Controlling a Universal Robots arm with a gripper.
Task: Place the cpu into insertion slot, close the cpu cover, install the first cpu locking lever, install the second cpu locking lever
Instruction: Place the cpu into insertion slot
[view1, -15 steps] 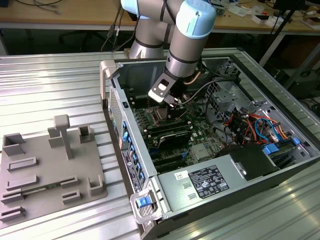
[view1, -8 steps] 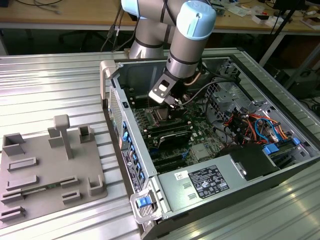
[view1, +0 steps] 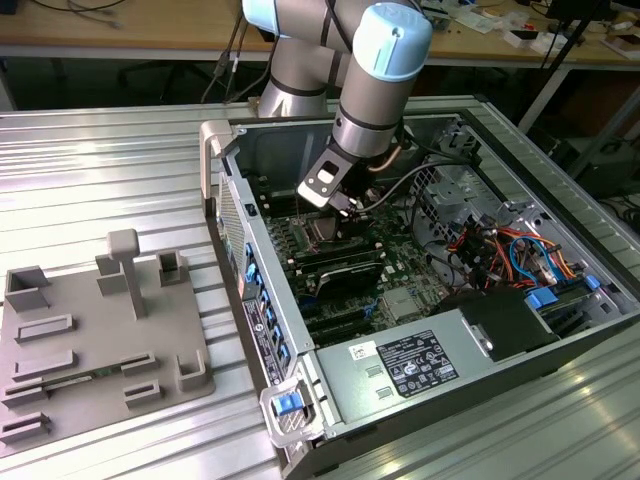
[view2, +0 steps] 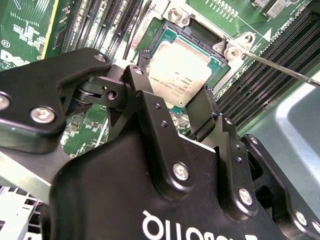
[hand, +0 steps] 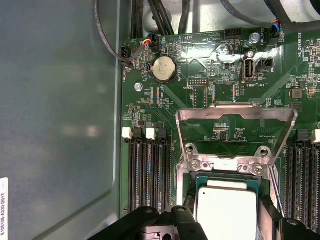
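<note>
The cpu (view2: 181, 70), a thin square chip with a silver-grey top, lies in the insertion slot (view2: 199, 31) on the green board, level with its metal rim. My gripper (view2: 172, 82) straddles it, with a black finger pressed against each of two opposite edges. In the first wrist view the same cpu (hand: 227, 207) sits between the fingers (hand: 266, 212). The cpu cover (hand: 234, 109) stands flipped back on its hinge, and the board shows through its window. A thin locking lever (view2: 280, 67) sticks out beside the slot. In the exterior view the gripper (view1: 340, 212) is low over the insertion slot (view1: 325, 232).
Long black memory slots (hand: 147, 175) flank the socket. A grey power supply (view1: 410, 365) and bundled cables (view1: 500, 245) fill the case toward the exterior view's right. The case wall (hand: 60, 125) stands close by. A grey fixture plate (view1: 90, 340) lies on the table at the exterior view's left.
</note>
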